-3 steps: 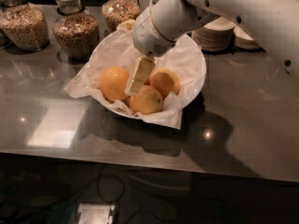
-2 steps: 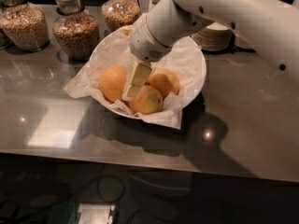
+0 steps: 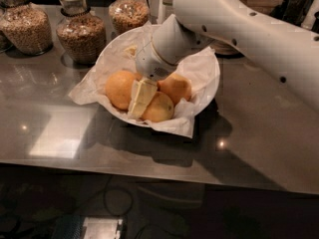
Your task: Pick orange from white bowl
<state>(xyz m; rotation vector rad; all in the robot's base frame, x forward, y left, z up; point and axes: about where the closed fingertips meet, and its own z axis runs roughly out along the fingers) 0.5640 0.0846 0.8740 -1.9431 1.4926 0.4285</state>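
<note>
The white bowl [image 3: 212, 78], lined with crumpled white paper, stands on the grey counter. Three oranges show in it: the largest orange [image 3: 118, 88] at the left, one at the front [image 3: 162, 108] and one at the right [image 3: 177, 87]. A fourth is mostly hidden behind the wrist. My gripper [image 3: 140, 99] reaches down into the bowl from the upper right. Its tip sits between the left orange and the front orange, touching or very close to both. The white arm covers the back of the bowl.
Three glass jars of grain [image 3: 82, 31] stand behind the bowl at the left. Stacked plates [image 3: 227, 48] lie behind the arm at the right. The counter's front edge [image 3: 149, 172] runs below the bowl, with dark floor and cables beneath.
My gripper has moved down and slightly toward the front left, deeper among the oranges. The oranges and bowl have not visibly shifted.
</note>
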